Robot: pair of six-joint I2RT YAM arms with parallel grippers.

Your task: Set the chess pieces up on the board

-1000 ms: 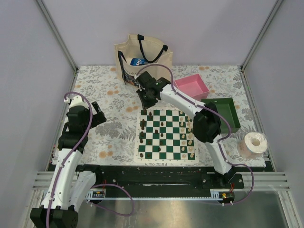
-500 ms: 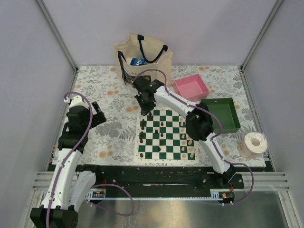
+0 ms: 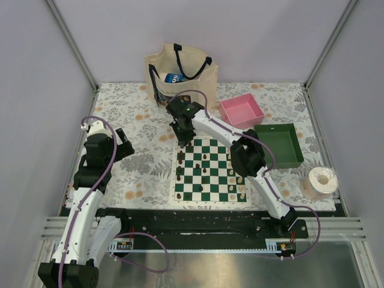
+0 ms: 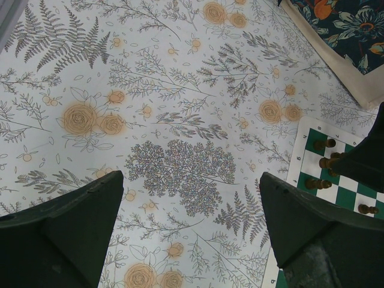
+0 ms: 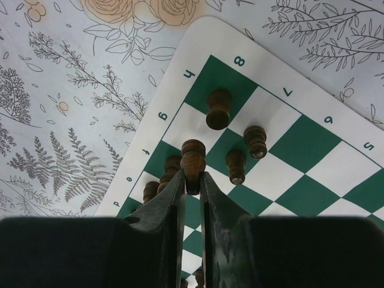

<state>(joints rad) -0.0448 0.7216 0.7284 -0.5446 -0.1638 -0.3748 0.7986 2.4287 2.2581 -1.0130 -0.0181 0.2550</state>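
Several dark brown chess pieces (image 5: 219, 109) crowd the green-and-white checkered board's (image 5: 180, 72) far-left corner; right fingers (image 5: 171, 204), pinching one piece (image 5: 193, 155), could topple neighbours; left fingers (image 4: 66, 222) spread.

walls (image 3: 270, 36): plain pale lilac, nothing on them
frame (image 3: 72, 45): silver metal posts in the corners
table (image 3: 288, 96): floral cloth (image 4: 168, 120), ferns and orange roses
front edge: shiny steel sheet (image 3: 240, 270)
light: soft, even
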